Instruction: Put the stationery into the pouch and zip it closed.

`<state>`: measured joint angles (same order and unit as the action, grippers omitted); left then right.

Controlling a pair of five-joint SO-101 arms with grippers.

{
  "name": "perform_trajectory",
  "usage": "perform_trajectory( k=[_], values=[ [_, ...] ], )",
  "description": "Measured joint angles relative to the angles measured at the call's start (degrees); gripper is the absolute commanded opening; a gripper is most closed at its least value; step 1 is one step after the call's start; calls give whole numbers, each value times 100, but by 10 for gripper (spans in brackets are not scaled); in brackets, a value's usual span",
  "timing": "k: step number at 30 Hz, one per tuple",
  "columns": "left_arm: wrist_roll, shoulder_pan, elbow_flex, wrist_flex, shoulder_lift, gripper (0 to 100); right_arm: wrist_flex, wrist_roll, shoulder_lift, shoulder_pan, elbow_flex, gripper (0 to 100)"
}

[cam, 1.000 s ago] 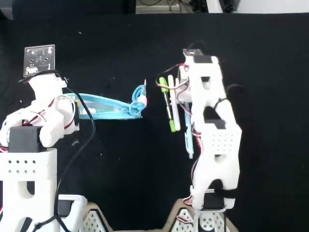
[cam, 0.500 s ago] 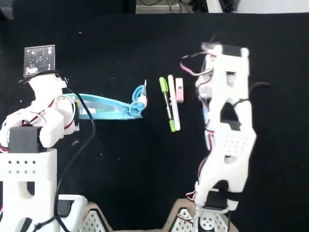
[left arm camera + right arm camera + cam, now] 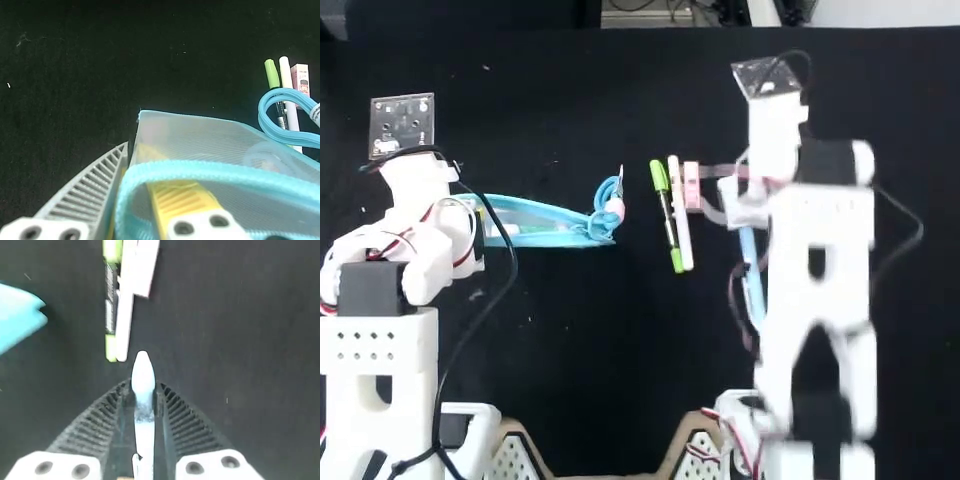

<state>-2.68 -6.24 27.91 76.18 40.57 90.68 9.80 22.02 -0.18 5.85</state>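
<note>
Our right gripper (image 3: 144,388) clamps the blue pen (image 3: 144,412), tip just past the jaws; we fear it may pivot. Ahead lie marker (image 3: 111,305), white pen (image 3: 125,302), eraser (image 3: 145,260). Farther, our left gripper (image 3: 131,160) pinches the pouch (image 3: 210,145), whose slack mouth could deflect it.

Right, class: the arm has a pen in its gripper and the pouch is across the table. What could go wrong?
The blue pen juts past the tips of the right gripper and might pivot or slip. The green pen, white pen and eraser lie between it and the pouch, so a low pass could scatter them.
</note>
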Motion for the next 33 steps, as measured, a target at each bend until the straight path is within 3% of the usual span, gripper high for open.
perform_trajectory(
  k=[16, 26, 33],
  values=[
    [0, 0, 18, 0, 0, 30, -1881, -114, 5275, -2400, 1996, 11],
    [-18, 0, 35, -79, 0, 30, -4246, -1116, 6479, -4149, 3218, 11],
    [-26, 0, 35, -79, 0, 30, -6295, -1143, 6576, -4571, 4440, 11]
  ],
)
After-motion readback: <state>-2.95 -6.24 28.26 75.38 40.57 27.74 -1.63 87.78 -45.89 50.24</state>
